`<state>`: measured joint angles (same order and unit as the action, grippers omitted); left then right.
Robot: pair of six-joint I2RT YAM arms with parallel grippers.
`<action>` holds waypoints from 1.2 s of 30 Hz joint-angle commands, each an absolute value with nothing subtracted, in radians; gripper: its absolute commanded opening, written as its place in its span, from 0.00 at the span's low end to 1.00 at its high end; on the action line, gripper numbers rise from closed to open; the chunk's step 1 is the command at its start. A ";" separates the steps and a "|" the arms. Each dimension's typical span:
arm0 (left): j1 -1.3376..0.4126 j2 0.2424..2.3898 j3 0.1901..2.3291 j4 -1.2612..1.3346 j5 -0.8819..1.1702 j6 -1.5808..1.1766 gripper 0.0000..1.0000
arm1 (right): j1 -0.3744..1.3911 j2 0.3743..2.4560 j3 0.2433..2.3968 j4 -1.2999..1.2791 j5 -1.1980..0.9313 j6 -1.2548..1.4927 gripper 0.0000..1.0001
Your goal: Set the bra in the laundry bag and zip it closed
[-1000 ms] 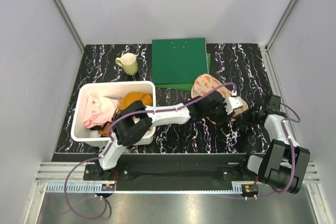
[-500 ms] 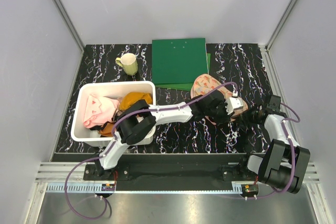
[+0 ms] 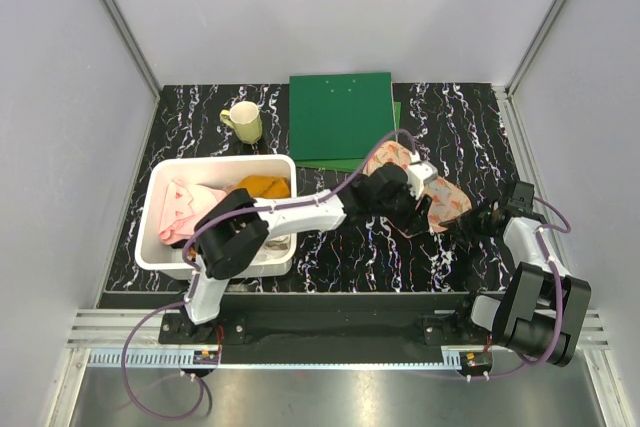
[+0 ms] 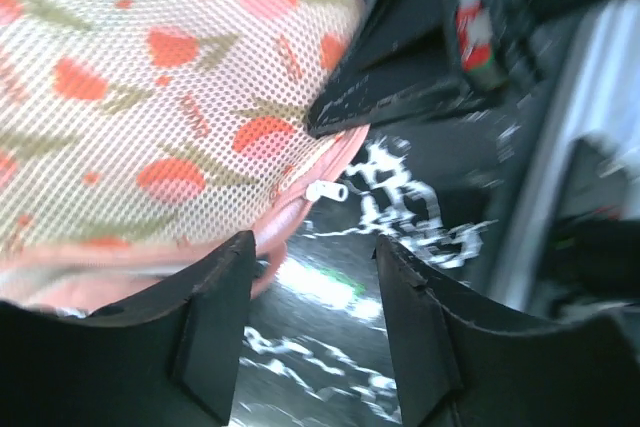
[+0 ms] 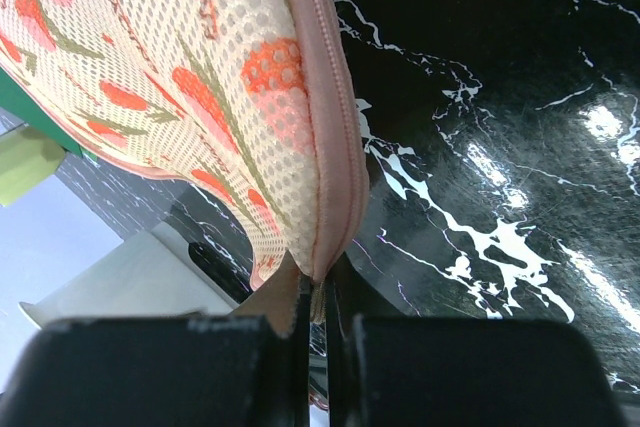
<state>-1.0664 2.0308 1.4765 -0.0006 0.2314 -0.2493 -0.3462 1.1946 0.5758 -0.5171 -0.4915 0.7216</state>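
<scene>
Right fingers clenched on the zipper edge of the laundry bag; left fingers spread apart over its white zipper pull, above the counter.

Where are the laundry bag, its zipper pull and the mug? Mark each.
laundry bag (image 3: 445,202), top external view, printed mesh side.
zipper pull (image 4: 327,190), left wrist view, white tab.
mug (image 3: 245,125), top external view, its body.

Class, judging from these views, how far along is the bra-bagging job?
Likely done: no bra shows outside the laundry bag; the seam by the right claw is zipped. In hand: right claw pinches that seam, open left claw faces the zip pull. Left, probably: finishing the zip.
</scene>
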 commanded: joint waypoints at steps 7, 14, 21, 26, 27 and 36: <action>-1.032 2.000 1.310 0.350 0.396 -0.947 0.53 | -0.348 1.189 0.592 -0.499 -0.528 0.719 0.00; -1.060 2.072 1.325 0.439 0.348 -1.077 0.52 | -0.348 1.181 0.589 -0.500 -0.532 0.735 0.00; -1.068 2.135 1.367 0.405 0.281 -1.097 0.48 | -0.348 1.175 0.578 -0.499 -0.532 0.747 0.00; -1.068 2.154 1.407 0.358 0.247 -1.063 0.46 | -0.348 1.181 0.577 -0.495 -0.532 0.747 0.00; -1.068 2.158 1.417 0.353 0.242 -1.051 0.45 | -0.348 1.180 0.574 -0.495 -0.534 0.749 0.00; -1.068 2.192 1.466 0.333 0.227 -1.049 0.37 | -0.348 1.189 0.574 -0.492 -0.532 0.749 0.00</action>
